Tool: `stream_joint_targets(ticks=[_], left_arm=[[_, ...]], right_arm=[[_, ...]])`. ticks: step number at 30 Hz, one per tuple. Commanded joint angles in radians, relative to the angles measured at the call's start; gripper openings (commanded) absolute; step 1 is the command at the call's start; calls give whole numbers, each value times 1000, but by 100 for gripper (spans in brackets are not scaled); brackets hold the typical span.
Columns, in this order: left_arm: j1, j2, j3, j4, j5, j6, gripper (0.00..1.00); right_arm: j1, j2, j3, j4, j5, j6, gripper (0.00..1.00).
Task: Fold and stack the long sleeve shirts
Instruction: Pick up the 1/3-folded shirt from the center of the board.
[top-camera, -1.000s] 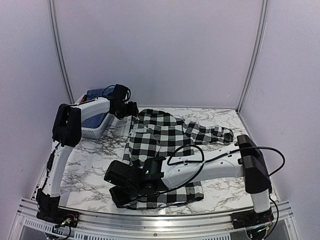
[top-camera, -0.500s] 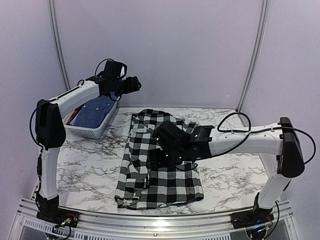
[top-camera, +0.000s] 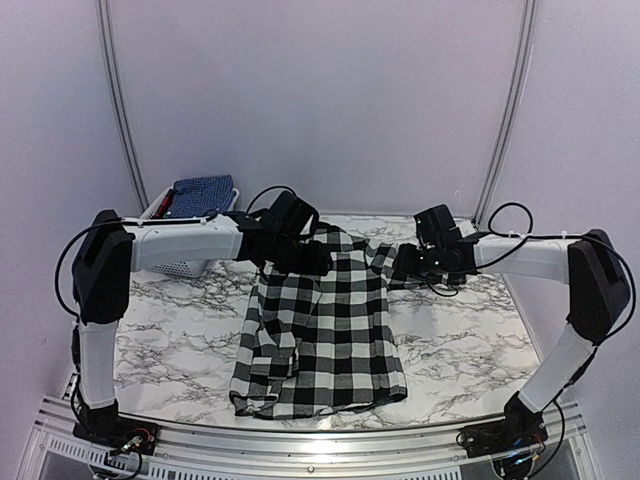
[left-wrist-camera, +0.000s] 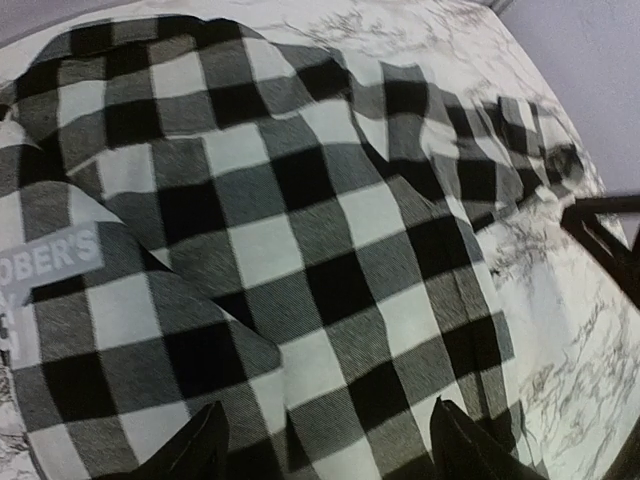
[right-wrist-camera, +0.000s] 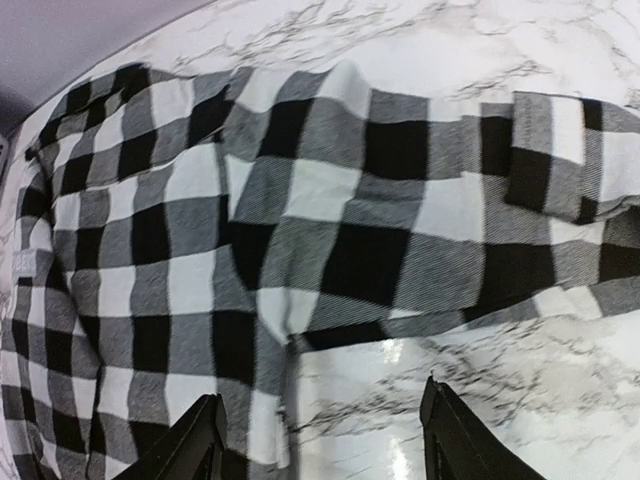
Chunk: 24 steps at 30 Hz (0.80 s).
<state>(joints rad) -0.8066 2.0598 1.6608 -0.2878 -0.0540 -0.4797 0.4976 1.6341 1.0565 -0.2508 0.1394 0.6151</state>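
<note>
Checked shirt (top-camera: 322, 340) lies spread on the marble table (top-camera: 170, 345), with one sleeve reaching out to the right at its far end. The left gripper (left-wrist-camera: 325, 445) hovers over the shirt's collar end, jaws apart and empty. The right gripper (right-wrist-camera: 318, 430) hangs above the sleeve, also released, gripping nothing. A blue shirt (top-camera: 203, 190) sits in the white basket (top-camera: 180, 266).
</note>
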Motion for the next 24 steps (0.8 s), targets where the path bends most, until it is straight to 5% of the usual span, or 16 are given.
stream_joint_targets(ticks=[1,11,24], left_arm=[[-105,-44,-23,36,-14,-29,67],[-344,54,23,-17,41,-37,47],[-551,246,217,-182,-25,-65,41]], right_arm=[[-105,-6,-37,101,-62,-60,62],[-227,49,-29,103,-76,-132,61],[-269,14,-55,110,-96,-159,61]])
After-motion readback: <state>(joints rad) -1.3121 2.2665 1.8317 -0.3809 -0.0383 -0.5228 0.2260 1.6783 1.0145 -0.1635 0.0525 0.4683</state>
